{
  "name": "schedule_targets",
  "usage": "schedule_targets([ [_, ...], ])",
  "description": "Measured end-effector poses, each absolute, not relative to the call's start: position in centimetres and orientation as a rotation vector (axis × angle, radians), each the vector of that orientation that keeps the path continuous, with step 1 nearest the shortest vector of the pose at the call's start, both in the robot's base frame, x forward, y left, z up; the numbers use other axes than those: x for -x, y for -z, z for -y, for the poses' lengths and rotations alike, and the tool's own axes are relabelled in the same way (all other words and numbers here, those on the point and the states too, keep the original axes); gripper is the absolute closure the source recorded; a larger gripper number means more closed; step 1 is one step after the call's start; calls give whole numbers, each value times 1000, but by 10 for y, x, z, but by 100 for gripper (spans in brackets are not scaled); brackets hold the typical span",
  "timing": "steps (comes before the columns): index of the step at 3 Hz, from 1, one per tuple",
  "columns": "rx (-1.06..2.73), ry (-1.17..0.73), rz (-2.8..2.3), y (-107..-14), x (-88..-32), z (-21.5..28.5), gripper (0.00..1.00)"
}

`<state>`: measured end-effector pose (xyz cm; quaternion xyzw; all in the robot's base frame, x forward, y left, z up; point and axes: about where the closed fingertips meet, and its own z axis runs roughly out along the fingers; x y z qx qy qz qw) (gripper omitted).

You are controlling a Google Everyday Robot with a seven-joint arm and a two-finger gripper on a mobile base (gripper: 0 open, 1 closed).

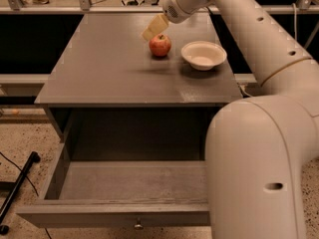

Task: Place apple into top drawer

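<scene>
Cream-coloured pincer (155, 28), at the tip of the long white robot arm (259, 173), hangs at the far side of the flat grey desk (109, 68). Whether it is open or closed cannot be told from this angle. The small round red apple with yellowish patches (160, 45) sits on the desk directly beneath the pincer and a little nearer the camera, with contact uncertain and no visible grip. A cream-white shallow bowl (203, 55) stands just beside the apple, to the pincer's right in the view. The wide, shallow grey wooden top drawer (114, 215) is pulled out, well below the pincer and toward the camera.

- **Roll:** the pincer looks off-centre over the apple, so a skewed descent could set the fruit rolling into the bowl or toward a desk edge.
- **Bowl:** it is close enough that a wide approach might clip it.
- **Slip:** a shallow hold on smooth, curved skin could give way during the carry over the front edge, dropping the apple onto the speckled floor (20, 138) rather than into the drawer.
- **Release:** the bulky arm hides the drawer's right portion, so the release point is harder to judge. A high release could let the apple bounce out.
</scene>
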<state>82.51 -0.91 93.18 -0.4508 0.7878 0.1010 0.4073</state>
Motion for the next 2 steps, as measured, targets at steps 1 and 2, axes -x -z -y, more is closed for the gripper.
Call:
schedule_targets([
  [1, 1118, -278, -2043, -909, -835, -1, 0],
  [2, 1120, -286, -2055, -901, -837, -6, 16],
])
